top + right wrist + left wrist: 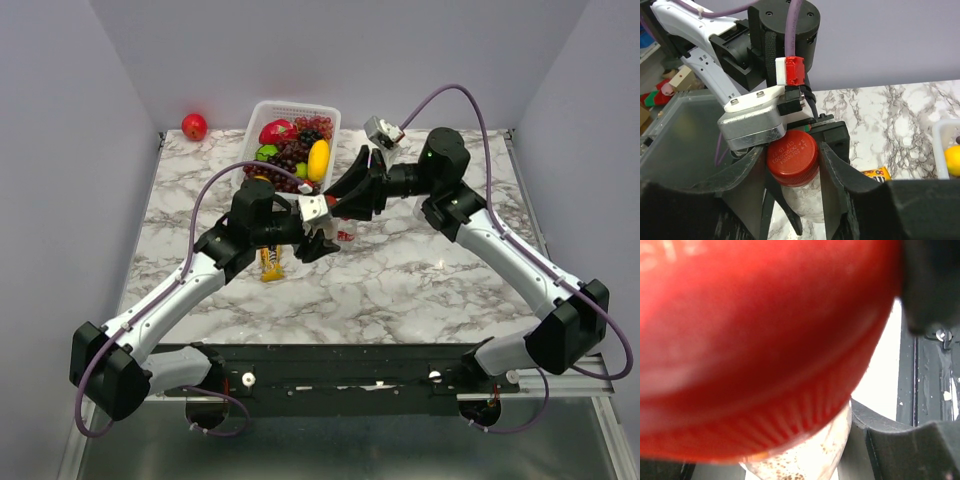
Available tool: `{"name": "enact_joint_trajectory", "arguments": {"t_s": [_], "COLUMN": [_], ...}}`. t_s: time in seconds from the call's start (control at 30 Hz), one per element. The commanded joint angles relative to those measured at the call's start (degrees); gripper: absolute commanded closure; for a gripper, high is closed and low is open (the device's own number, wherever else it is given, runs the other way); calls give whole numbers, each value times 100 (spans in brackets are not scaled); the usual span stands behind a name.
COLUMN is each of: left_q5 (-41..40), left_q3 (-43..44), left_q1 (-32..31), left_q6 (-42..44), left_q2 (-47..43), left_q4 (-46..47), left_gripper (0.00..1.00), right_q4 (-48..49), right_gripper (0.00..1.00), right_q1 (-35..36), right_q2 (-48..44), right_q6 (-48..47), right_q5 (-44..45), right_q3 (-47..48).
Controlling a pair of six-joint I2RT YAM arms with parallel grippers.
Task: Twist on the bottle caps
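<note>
The red cap (792, 155) sits on the neck of a small clear bottle (800, 197), roughly level as far as the right wrist view shows; whether it is threaded down or only resting there cannot be told, so I judge this one to be mid-screwing and not finished. No other bottles or caps can be made out in any view, so how much of the rest is done cannot be said. The cap is round with fine ridges round its side and a faint printed code on its flat top; from the left wrist it fills nearly the whole view as a red blur. The bottle below it is see-through, with brownish specks showing lower down. The right gripper (794, 150) has its two black fingers close against either side of the cap, and seems clamped on it. The left gripper (322, 240) meets it from the other side, right up against the cap; whether it grips the cap or stands apart from it I cannot tell. All this is above the middle of the marble table (430, 270); a yellow sweet packet (271, 263) lies near on the left arm's side; a white basket (262, 108) of fruit stands behind; a red apple (194, 126) lies at the far left corner.
</note>
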Motion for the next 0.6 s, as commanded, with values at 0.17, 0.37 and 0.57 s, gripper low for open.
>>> {"name": "enact_joint_trajectory", "arguments": {"t_s": [0.17, 0.37, 0.57], "left_q5": [-1424, -1388, -1713], "left_q3": [-119, -92, -223], "left_q1": [11, 20, 20], "left_q6": [-999, -472, 513], "left_q2": [-58, -190, -558], "left_q4": [875, 428, -995], "left_gripper": [92, 2, 2], "right_q4": [-541, -980, -1630], "right_gripper": [71, 71, 72], "right_q1": [51, -19, -598], "right_q2": [-356, -391, -540], "right_q6": [-470, -778, -1173], "right_q5": [1339, 1321, 1110], "right_q3": [-181, -32, 12]}}
